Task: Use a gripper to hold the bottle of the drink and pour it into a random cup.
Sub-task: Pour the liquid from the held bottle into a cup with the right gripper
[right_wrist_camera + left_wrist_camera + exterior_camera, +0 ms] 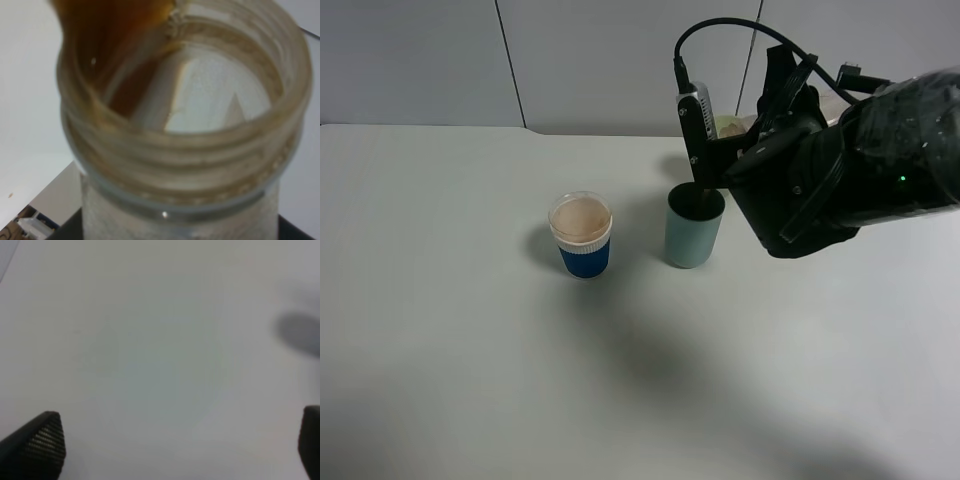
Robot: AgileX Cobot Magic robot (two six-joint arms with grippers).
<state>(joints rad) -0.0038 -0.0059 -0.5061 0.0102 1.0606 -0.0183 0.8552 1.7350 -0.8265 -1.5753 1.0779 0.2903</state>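
My right gripper (715, 165) is shut on the bottle (185, 165) and holds it tilted just above the teal cup (694, 232). In the exterior view the black hand hides part of the bottle. The right wrist view shows its wide, capless neck from close up. The dark brown drink (115, 55) lies against the side of the neck, up to the rim. The cup stands upright on the white table (470, 350), its dark inside under the gripper. My left gripper (180, 445) is open and empty over bare table, with its fingertips (42, 440) wide apart. It does not show in the exterior view.
A blue-and-white cup (581, 235) with a peach-coloured inside stands left of the teal cup, a short gap apart. The held bottle shows partly behind the right arm. A grey wall closes the far edge of the table.
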